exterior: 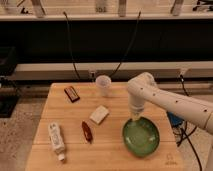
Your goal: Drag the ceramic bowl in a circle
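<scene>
The ceramic bowl (142, 137) is sitting at the near right of the wooden counter (110, 156), with a white tube (56, 140) lying well to its left and a reddish-brown stick (86, 131) lying between the two. The gripper (135, 119) is touching the bowl's far-left rim from above with its jaws clenched; whether they are pinching the rim cannot be told. Farther back, left of the bowl, a white block (99, 114), a brown bar (72, 93) and a translucent cup (103, 85) are resting, the cup farthest.

a single high camera faces the table (111, 150) from its front, end effector (135, 118) at centre-right.
</scene>
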{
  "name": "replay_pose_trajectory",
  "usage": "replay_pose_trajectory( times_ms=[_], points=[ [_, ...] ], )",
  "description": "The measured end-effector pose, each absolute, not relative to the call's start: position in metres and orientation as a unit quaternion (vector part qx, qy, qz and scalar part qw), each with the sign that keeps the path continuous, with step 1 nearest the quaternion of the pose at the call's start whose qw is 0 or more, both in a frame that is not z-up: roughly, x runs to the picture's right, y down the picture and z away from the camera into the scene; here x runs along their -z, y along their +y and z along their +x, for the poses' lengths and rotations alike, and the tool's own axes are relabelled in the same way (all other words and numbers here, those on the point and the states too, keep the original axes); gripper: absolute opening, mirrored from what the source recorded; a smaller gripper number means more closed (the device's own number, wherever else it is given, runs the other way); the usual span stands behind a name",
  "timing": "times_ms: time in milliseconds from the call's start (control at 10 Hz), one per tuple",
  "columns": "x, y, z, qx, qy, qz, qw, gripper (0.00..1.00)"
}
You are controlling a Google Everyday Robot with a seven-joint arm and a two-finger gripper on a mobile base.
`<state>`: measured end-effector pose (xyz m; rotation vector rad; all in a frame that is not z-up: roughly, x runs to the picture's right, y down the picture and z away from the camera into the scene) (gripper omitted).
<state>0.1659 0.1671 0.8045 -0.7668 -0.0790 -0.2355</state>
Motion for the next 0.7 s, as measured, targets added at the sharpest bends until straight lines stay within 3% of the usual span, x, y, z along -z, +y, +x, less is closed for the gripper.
replay_pose_trajectory(
  times_ms=[700],
  points=[
    [-0.8058,0.1609,0.1623,0.118,-0.041,-0.377,0.918,0.0]
  ],
)
